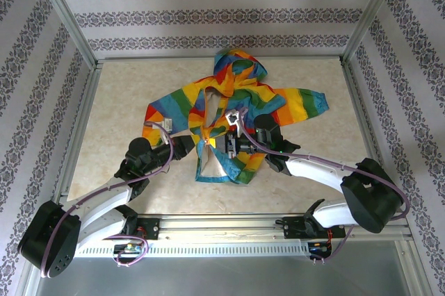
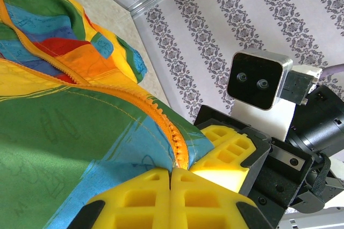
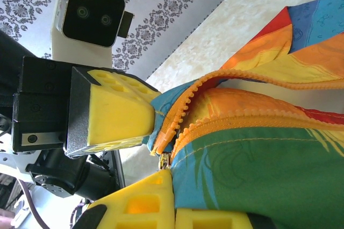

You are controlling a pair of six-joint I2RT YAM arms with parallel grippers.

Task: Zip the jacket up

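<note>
The rainbow-striped hooded jacket [image 1: 229, 105] lies on the table, hood away from me, with its front open in a V. Both grippers meet at the bottom of its orange zipper [image 2: 161, 119]. My left gripper [image 2: 171, 178] is shut on the blue-green hem right at the end of one zipper tape; in the top view it [image 1: 195, 137] sits at the hem's left. My right gripper [image 3: 174, 199] is shut on the other front edge, with the small metal slider [image 3: 164, 160] just at its fingertips. The two rows of orange teeth [image 3: 226, 127] are still apart above the slider.
The marble-patterned table [image 1: 118, 101] is boxed in by aluminium rails and patterned walls. The right arm's camera housing [image 2: 259, 78] and yellow finger [image 2: 231, 151] sit close to my left gripper. The left arm's finger [image 3: 118, 113] is just beside the right gripper.
</note>
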